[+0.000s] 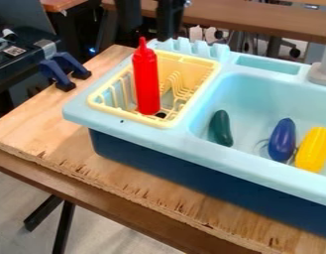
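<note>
The black gripper hangs at the top edge, open, its two dark fingers apart with nothing seen between them. It is above and behind a red squeeze bottle, which stands upright in the pale yellow dish rack at the left of the light blue toy sink. Inside the basin at the right lie a dark green vegetable toy, a purple eggplant toy and a yellow corn toy.
The sink unit stands on a wooden board. A grey faucet rises at the right edge of the view. Dark blue clamps sit at the board's left side, beside black equipment. A brown table is behind.
</note>
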### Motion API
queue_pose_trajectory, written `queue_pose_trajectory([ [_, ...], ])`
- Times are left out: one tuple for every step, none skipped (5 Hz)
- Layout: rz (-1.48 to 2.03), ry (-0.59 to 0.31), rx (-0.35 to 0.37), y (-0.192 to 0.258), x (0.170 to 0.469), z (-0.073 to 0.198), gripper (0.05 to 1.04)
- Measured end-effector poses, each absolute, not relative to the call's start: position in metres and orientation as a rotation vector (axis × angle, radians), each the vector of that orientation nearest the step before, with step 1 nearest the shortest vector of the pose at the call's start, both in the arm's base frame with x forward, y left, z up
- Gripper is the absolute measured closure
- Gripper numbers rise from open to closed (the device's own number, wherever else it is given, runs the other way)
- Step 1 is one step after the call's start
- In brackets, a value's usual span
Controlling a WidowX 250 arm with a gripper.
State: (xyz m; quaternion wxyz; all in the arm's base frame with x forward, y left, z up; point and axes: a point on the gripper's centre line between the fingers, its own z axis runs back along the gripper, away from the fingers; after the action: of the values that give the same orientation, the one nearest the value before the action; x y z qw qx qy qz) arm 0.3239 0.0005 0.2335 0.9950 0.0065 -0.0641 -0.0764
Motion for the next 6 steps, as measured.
queue_pose_trajectory([
  [-0.120,-0.151,0.005,0.024,0.326,0.235,0.085],
  [-0.086,-0.200,-0.043,0.041,0.333,0.232,0.085],
  [-0.044,-0.155,-0.080,0.047,0.341,0.214,0.085],
  [-0.056,-0.115,-0.089,0.044,0.351,0.209,0.085],
  [-0.062,-0.098,-0.081,0.042,0.358,0.205,0.085],
  [-0.071,-0.087,-0.082,0.040,0.365,0.203,0.085],
])
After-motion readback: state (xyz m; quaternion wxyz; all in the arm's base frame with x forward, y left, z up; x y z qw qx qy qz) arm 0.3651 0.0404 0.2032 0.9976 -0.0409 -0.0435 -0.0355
